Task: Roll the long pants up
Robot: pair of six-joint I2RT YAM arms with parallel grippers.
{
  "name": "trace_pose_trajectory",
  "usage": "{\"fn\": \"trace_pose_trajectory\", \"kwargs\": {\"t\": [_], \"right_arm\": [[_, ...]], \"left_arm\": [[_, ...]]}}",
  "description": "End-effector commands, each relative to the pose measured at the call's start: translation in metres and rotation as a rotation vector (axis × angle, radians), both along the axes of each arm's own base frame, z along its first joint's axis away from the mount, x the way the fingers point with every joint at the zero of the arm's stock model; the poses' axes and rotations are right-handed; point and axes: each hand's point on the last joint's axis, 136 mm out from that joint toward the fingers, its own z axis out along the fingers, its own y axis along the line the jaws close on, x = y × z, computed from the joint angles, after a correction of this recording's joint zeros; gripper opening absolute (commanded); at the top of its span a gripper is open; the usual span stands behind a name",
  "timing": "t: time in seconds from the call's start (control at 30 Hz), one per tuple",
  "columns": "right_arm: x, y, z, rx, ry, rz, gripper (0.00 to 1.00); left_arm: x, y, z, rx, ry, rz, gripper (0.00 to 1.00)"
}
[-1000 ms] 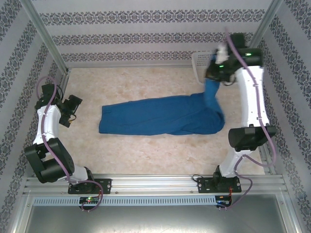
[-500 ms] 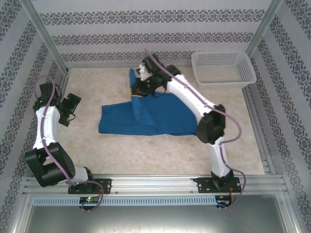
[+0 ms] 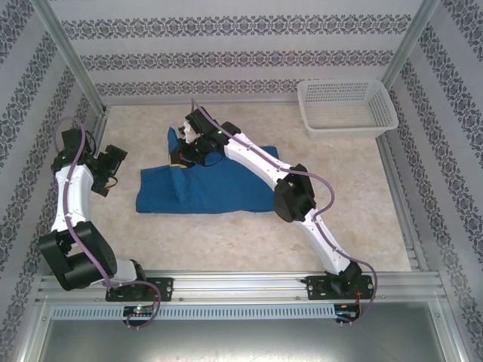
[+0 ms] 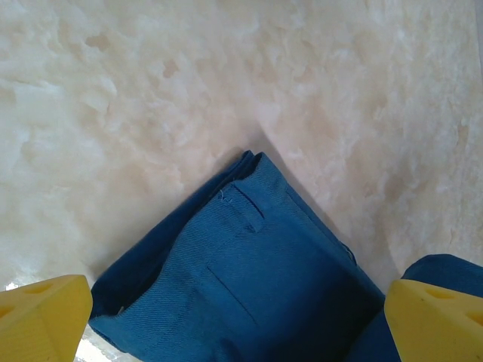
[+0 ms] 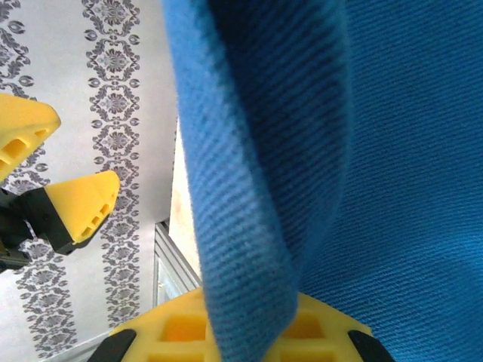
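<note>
Left hand [image 3: 113, 161]: fingers spread wide with nothing between them, held at the left edge of the desk [image 3: 226, 237]. The long pants [image 3: 226, 188] lie folded in a flat band on the desk. The band starts near the right side of this hand and extends to the right. In the left wrist view, a waistband corner with a belt loop [image 4: 250, 210] lies between the yellow fingertips [image 4: 41, 317]. Right hand [image 3: 183, 147]: closed, gripping a raised fold of the long pants over the far left portion of the band. In the right wrist view, the cloth drapes over its yellow finger [image 5: 324, 335]. White basket [image 3: 377, 121]: well to the right of the right hand, in the far right corner, apart from the pants.
</note>
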Motion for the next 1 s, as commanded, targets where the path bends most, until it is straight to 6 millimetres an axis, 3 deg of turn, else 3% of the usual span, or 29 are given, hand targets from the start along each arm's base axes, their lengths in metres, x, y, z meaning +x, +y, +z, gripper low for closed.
{"fn": "trace_pose_trajectory", "kwargs": {"t": [0.0, 0.13, 0.17, 0.27, 0.3, 0.37, 0.4, 0.47, 0.53, 0.57, 0.6, 0.63, 0.67, 0.7, 0.83, 0.97], "right_arm": [[-0.009, 0.023, -0.007, 0.055, 0.039, 0.017, 0.02], [-0.019, 0.041, -0.019, 0.079, 0.086, 0.024, 0.02], [-0.024, 0.047, -0.021, 0.082, 0.091, 0.031, 0.07], [-0.042, 0.061, -0.027, 0.085, 0.118, 0.066, 0.73], [-0.047, 0.062, -0.028, 0.077, 0.120, 0.074, 0.84], [-0.054, 0.057, -0.028, 0.030, 0.088, 0.093, 0.98], [-0.055, 0.050, -0.026, -0.011, 0.065, 0.093, 0.98], [-0.051, 0.015, -0.018, -0.179, -0.087, 0.113, 0.98], [-0.044, -0.030, -0.013, -0.355, -0.191, 0.118, 0.91], [-0.040, -0.056, -0.013, -0.437, -0.224, 0.120, 0.75], [-0.030, -0.083, -0.016, -0.511, -0.250, 0.106, 0.31], [-0.021, -0.105, -0.019, -0.556, -0.264, 0.091, 0.00], [-0.013, -0.129, -0.028, -0.594, -0.259, 0.081, 0.00], [-0.001, -0.152, -0.034, -0.598, -0.243, 0.054, 0.00], [0.032, -0.221, -0.057, -0.632, -0.187, -0.006, 0.00], [0.057, -0.252, -0.077, -0.626, -0.157, -0.017, 0.00]], "left_arm": [[-0.004, -0.004, 0.006, 0.002, -0.003, -0.023, 1.00], [-0.005, -0.004, 0.006, 0.001, -0.002, -0.025, 1.00], [-0.005, -0.004, 0.006, 0.003, -0.001, -0.025, 1.00], [-0.005, -0.004, 0.007, 0.003, -0.002, -0.023, 1.00], [-0.005, -0.004, 0.007, 0.002, -0.003, -0.021, 1.00], [-0.004, -0.004, 0.008, -0.001, -0.006, -0.019, 1.00], [-0.004, -0.004, 0.009, -0.003, -0.009, -0.018, 1.00], [-0.002, -0.005, 0.013, -0.006, -0.020, -0.018, 1.00], [0.001, -0.008, 0.018, -0.021, -0.040, -0.021, 0.99], [0.004, -0.013, 0.022, -0.037, -0.064, -0.030, 0.91], [0.008, -0.021, 0.025, -0.051, -0.087, -0.045, 0.69], [0.011, -0.031, 0.026, -0.057, -0.096, -0.064, 0.45], [0.016, -0.047, 0.027, -0.056, -0.110, -0.106, 0.10], [0.020, -0.069, 0.026, -0.054, -0.114, -0.159, 0.00], [0.020, -0.128, 0.000, -0.045, -0.105, -0.199, 0.00], [0.016, -0.153, -0.045, -0.046, -0.026, -0.171, 0.00]]}}
